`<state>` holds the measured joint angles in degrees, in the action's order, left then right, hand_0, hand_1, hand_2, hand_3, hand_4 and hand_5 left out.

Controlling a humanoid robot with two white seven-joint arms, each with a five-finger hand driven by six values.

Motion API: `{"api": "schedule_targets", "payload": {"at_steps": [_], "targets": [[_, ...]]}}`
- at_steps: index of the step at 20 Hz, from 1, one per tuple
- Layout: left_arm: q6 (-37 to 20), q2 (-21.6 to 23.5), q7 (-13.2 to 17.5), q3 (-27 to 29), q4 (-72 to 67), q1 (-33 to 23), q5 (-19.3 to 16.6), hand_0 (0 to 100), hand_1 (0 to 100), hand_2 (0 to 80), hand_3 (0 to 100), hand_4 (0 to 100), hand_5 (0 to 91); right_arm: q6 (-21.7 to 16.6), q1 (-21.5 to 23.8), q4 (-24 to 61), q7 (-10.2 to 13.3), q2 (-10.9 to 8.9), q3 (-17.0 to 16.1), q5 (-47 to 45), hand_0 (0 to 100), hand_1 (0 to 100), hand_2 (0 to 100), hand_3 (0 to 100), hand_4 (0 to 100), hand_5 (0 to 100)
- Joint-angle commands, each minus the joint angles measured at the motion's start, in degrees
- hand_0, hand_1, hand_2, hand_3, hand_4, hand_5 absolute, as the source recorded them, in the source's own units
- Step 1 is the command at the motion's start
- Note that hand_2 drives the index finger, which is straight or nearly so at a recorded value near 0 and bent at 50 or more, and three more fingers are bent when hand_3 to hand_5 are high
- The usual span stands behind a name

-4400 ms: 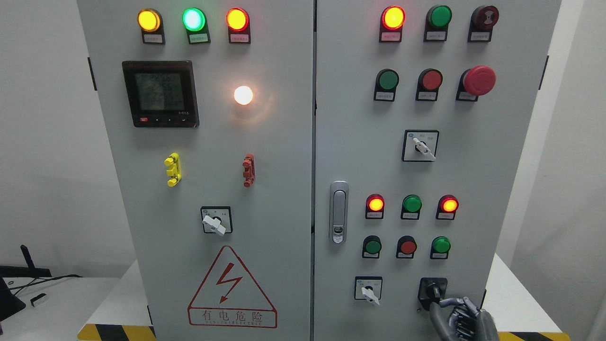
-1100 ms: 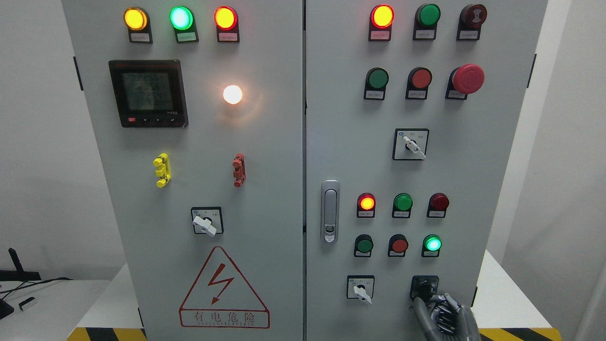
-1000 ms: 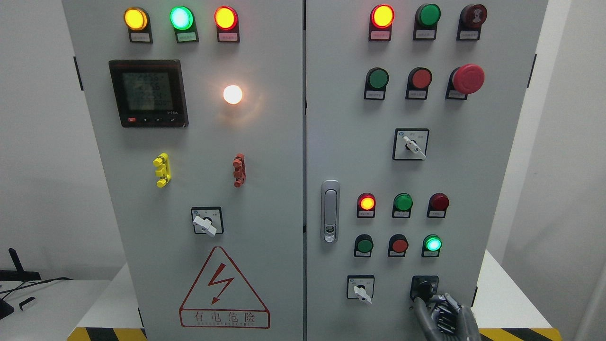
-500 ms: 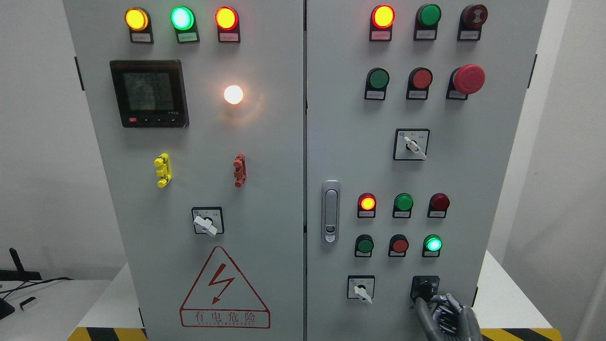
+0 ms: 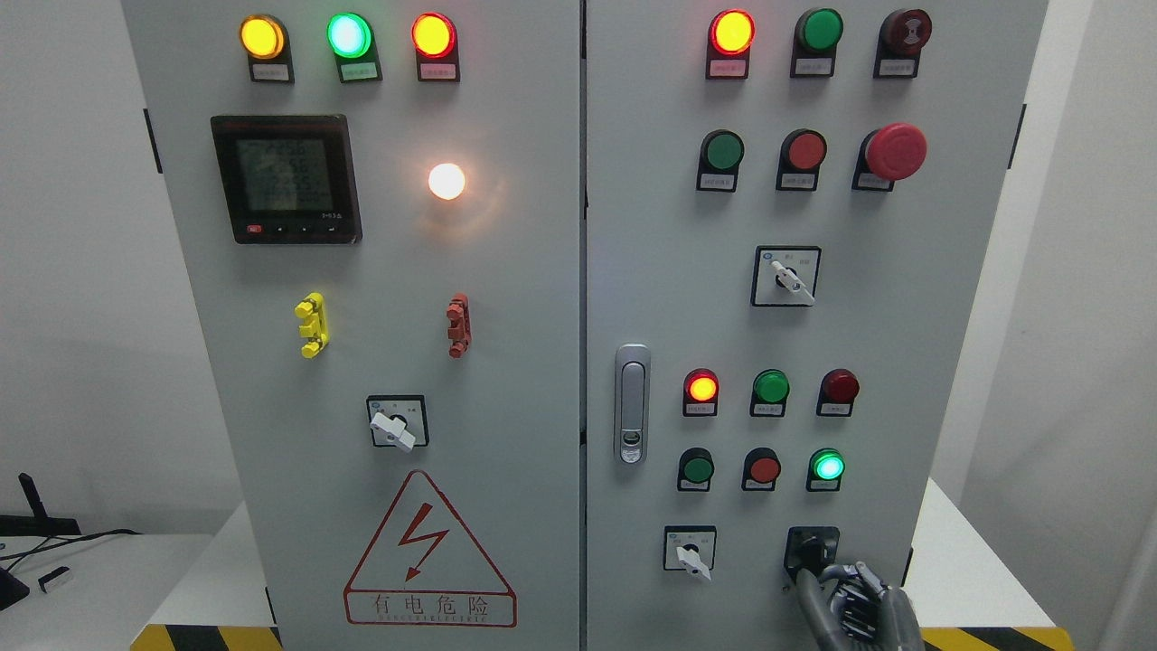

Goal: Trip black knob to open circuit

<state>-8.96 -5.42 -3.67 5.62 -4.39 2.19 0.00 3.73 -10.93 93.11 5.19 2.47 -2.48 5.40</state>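
Here the right hand (image 5: 854, 606) rises from the bottom edge under the black knob (image 5: 811, 549), which sits low on the right door of the cabinet (image 5: 542, 271). Its grey fingers (image 5: 836, 573) curl up against the knob's lower right edge; whether they actually pinch it cannot be told, since the fingertips blur into the dark housing. Left of the knob is a white selector switch (image 5: 691, 553). Above the knob a green lamp (image 5: 827, 466) glows, and higher still, also above the knob, a red lamp (image 5: 840, 387) is dark. Up and left of the knob a second red lamp (image 5: 701, 388) is lit. Further left of the knob stands the door latch (image 5: 632, 402). On the left door, well left of the knob, a red warning triangle (image 5: 429, 551) shows a lightning bolt. High above and far left of the knob are a dark meter (image 5: 286, 178) and a bright white lamp (image 5: 446, 181).
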Motion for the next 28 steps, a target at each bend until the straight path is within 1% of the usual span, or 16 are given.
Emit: {"api": "schedule_targets", "payload": {"at_steps": [1,19,25,28], "targets": [[-0.01,0.06,-0.02,0.0,0.0,0.0,0.26,12,39,0.0,0,0,0.0,0.14,0.12,-0.13,0.17,-0.27,-0.25,0.14,42,61,53,95,99,100],[-0.01,-0.03,-0.02,0.0,0.0,0.0,0.26,12,39,0.0,0,0,0.0,-0.21,0.38,-0.92,0.17,-0.62,-0.42,1.28,42,62,52,93,98,100],[-0.01,-0.03,-0.02,0.0,0.0,0.0,0.26,12,39,0.0,0,0,0.0,-0.39,0.47,-1.01,0.17,-0.89,-1.04,2.25,42,63,51,93,97,100],[-0.01,-0.03,-0.02,0.0,0.0,0.0,0.26,12,39,0.0,0,0,0.0,-3.19,1.17,-1.18,0.17,-1.24,-1.21,2.33,43,64,51,93,97,100]]}}
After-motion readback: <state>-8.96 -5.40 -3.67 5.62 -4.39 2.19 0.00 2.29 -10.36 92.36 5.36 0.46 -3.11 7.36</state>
